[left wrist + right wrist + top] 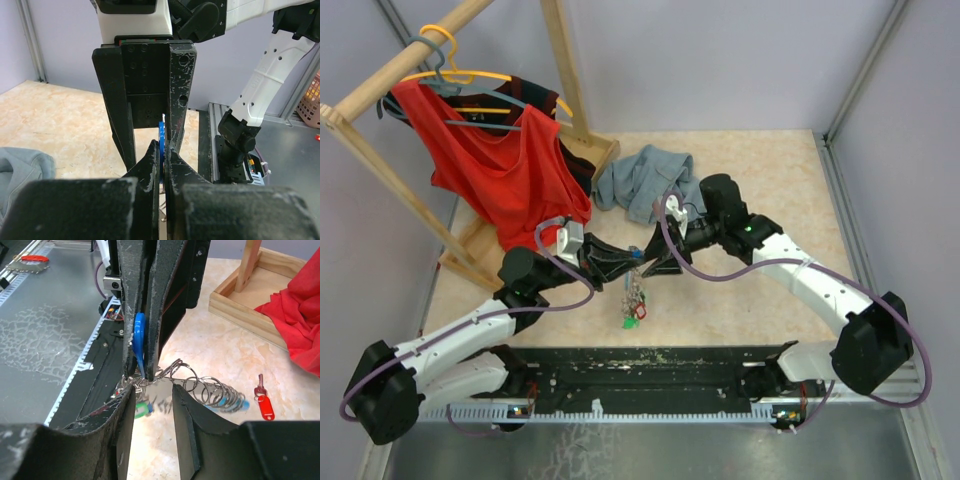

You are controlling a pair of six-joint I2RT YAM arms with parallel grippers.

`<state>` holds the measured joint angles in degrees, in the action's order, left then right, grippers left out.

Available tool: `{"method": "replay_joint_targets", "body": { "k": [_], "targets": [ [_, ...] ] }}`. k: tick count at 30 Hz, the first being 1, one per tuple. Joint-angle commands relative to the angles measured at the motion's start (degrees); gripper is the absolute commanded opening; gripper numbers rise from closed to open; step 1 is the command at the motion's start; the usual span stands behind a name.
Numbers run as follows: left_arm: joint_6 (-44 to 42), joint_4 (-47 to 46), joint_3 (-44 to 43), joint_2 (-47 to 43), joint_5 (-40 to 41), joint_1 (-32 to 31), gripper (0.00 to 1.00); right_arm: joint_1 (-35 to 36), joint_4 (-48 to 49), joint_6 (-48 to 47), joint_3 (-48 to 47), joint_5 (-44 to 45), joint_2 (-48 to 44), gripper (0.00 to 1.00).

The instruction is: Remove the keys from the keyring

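My left gripper (623, 267) is shut on the light blue part of the keyring (139, 337); in the left wrist view (163, 150) only a blue sliver (162, 137) shows between the fingers. A silvery chain of rings (215, 389) hangs from it in the air. A bunch of keys (635, 305) with green and red heads hangs below, blurred in the right wrist view (142, 409). My right gripper (657, 262) faces the left one, open in its own view (152, 397), its fingers on either side of the rings below the left fingertips. A red key with a red tag (262, 402) lies loose on the table.
A grey-blue garment (645, 180) lies behind the grippers. A wooden clothes rack (360, 140) with a red shirt (505, 170) and hangers stands at the back left; its base (240, 305) is near the left gripper. A metal rail (650, 410) runs along the near edge.
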<state>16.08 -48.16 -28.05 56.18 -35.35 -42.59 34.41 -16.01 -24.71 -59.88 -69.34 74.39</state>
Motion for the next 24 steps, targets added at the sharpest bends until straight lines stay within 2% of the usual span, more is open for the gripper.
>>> {"method": "replay_joint_targets", "body": {
  "k": [1,11,18,24],
  "targets": [
    [0.35,-2.88,-2.09,-1.18,1.59,0.22,0.00,0.73,-0.12,-1.48,-1.44,-2.08,-1.66,0.37],
    [0.94,-2.55,-3.01,-0.80,0.86,0.14,0.00,1.71,1.10,1.25,-1.91,2.36,-1.54,0.39],
    [0.56,-2.20,-3.02,-0.83,1.15,0.14,0.00,1.67,0.86,1.25,-2.47,3.01,-1.63,0.24],
    [0.50,-2.02,-2.97,-0.81,1.08,0.14,0.00,1.71,0.71,1.71,-3.09,3.02,-1.70,0.22]
  ]
}}
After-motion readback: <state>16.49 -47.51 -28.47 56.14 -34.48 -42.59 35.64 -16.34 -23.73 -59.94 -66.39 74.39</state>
